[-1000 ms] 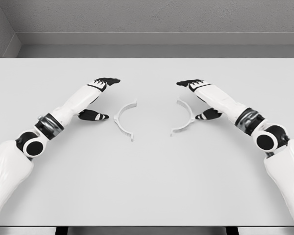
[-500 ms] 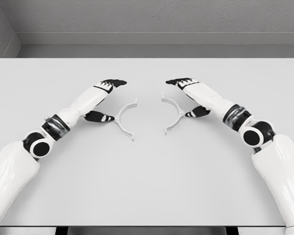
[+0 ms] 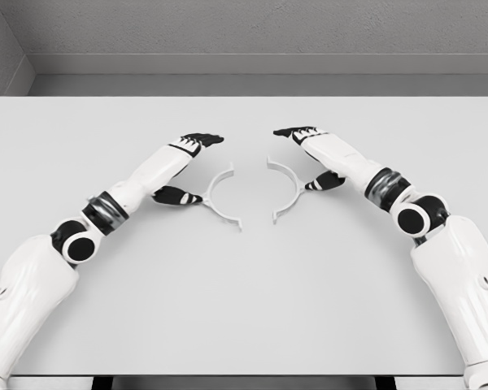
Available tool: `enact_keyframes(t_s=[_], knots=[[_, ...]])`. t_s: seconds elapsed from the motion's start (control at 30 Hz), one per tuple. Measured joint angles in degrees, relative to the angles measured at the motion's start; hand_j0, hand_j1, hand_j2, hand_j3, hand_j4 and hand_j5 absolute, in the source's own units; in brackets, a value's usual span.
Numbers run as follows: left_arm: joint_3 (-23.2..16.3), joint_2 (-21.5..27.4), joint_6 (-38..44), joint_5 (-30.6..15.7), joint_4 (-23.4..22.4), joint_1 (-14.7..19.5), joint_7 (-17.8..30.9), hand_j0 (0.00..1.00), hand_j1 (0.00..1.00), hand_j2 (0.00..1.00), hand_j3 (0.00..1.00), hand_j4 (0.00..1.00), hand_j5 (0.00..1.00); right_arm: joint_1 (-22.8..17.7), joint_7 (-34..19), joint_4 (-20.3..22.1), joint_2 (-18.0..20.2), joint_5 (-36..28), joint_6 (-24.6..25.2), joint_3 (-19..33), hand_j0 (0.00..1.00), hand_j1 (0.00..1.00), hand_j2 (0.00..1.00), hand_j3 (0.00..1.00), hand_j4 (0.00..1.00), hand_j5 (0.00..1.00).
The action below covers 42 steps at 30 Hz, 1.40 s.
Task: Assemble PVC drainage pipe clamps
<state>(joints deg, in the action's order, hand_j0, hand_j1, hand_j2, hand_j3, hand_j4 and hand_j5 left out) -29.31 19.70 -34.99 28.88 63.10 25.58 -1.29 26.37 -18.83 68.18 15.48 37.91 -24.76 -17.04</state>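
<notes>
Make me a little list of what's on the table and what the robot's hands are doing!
table: white table
left piece: left clamp half, lying flat
right piece: right clamp half, lying flat
gap: the halves face each other, not joined
left hand: left hand cupped behind its half, fingers spread
right hand: right hand cupped behind its half, fingers spread
</notes>
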Motion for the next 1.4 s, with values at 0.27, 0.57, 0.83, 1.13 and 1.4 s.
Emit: enact_keyframes(t_s=[0.27, 0.57, 0.83, 1.13, 1.4], knots=[[0.0, -0.8, 0.0, 0.6, 0.1, -0.1, 0.0, 1.0, 1.0, 1.0, 1.0, 1.0, 1.0, 0.4, 0.1, 0.3, -1.0, 0.3, 0.0, -1.1, 1.0, 1.0, 1.0, 1.0, 1.0, 1.0], [0.0, -1.2, 0.0, 1.0, 0.1, -0.1, 0.0, 1.0, 1.0, 1.0, 1.0, 1.0, 1.0, 0.9, 0.0, 0.5, -2.0, 0.4, 0.0, -1.3, 1.0, 1.0, 1.0, 1.0, 1.0, 1.0], [0.0, -1.7, 0.0, 1.3, 0.3, -0.4, 0.0, 1.0, 1.0, 1.0, 1.0, 1.0, 1.0, 1.2, 0.0, 0.4, -2.7, 1.0, 0.0, -1.2, 1.0, 1.0, 1.0, 1.0, 1.0, 1.0], [0.0, -2.5, 0.0, 2.6, 1.4, -0.5, 0.0, 1.0, 1.0, 1.0, 1.0, 1.0, 1.0, 2.9, 0.0, 0.2, -2.5, 1.0, 0.0, -0.8, 1.0, 1.0, 1.0, 1.0, 1.0, 1.0], [0.0, -3.6, 0.0, 3.4, 1.7, -0.6, 0.0, 1.0, 1.0, 1.0, 1.0, 1.0, 1.0, -5.7, -0.3, 11.8, 4.5, -1.8, -0.4, 12.3, 1.0, 1.0, 1.0, 1.0, 1.0, 1.0]])
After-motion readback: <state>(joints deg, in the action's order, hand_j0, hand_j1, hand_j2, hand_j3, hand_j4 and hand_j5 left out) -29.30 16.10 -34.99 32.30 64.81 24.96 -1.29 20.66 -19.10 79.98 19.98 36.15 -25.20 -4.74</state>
